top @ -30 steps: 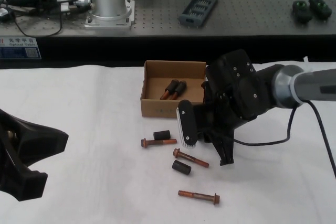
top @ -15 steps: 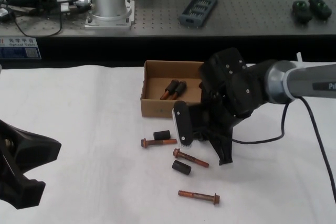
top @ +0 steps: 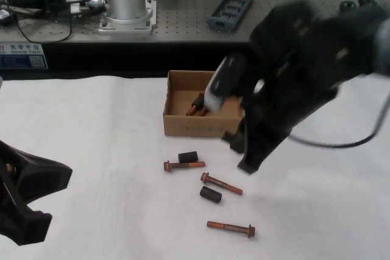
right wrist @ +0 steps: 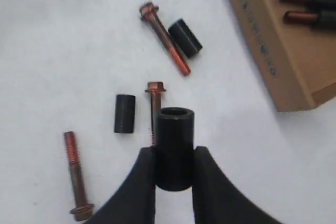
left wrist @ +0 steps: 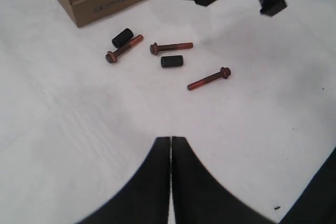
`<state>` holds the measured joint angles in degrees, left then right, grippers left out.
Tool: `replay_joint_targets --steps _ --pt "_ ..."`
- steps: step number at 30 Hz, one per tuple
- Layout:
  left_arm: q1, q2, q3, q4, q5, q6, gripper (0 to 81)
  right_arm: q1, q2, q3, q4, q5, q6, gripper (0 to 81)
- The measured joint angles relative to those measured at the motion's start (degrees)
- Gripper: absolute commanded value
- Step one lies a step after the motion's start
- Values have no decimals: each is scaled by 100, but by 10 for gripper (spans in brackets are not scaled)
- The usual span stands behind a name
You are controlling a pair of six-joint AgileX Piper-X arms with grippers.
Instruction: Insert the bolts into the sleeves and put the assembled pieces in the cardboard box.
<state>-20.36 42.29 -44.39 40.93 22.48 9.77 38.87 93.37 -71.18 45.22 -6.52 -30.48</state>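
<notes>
I saw right gripper (right wrist: pixel 174 155) clamped on black sleeve (right wrist: pixel 176 127), over white cloth (top: pixel 91 126) near cardboard box (top: pixel 183 127). Left gripper (left wrist: pixel 171 148): fingers together, nothing held. Three bolts (top: pixel 183 165) (top: pixel 221 183) (top: pixel 230 228) and two sleeves (top: pixel 189 156) (top: pixel 211 195) lay loose before box. Two assembled pieces (top: pixel 201 103) inside.

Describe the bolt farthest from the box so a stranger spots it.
Start at the cardboard box. Three loose bolts lie in front of it; this bolt is the farthest out, nearest the high camera. It alone has no black sleeve beside it.
</notes>
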Motion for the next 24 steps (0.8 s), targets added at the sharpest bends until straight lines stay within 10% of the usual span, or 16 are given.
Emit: replay_joint_targets --steps 7,24 --pt "-52 239 0 -41 494 966 391 0 -1165 0 819 -299 240 27" --pt "-2144 3023 0 -1704 -792 2124 377 0 -3975 801 2124 -28 751 27"
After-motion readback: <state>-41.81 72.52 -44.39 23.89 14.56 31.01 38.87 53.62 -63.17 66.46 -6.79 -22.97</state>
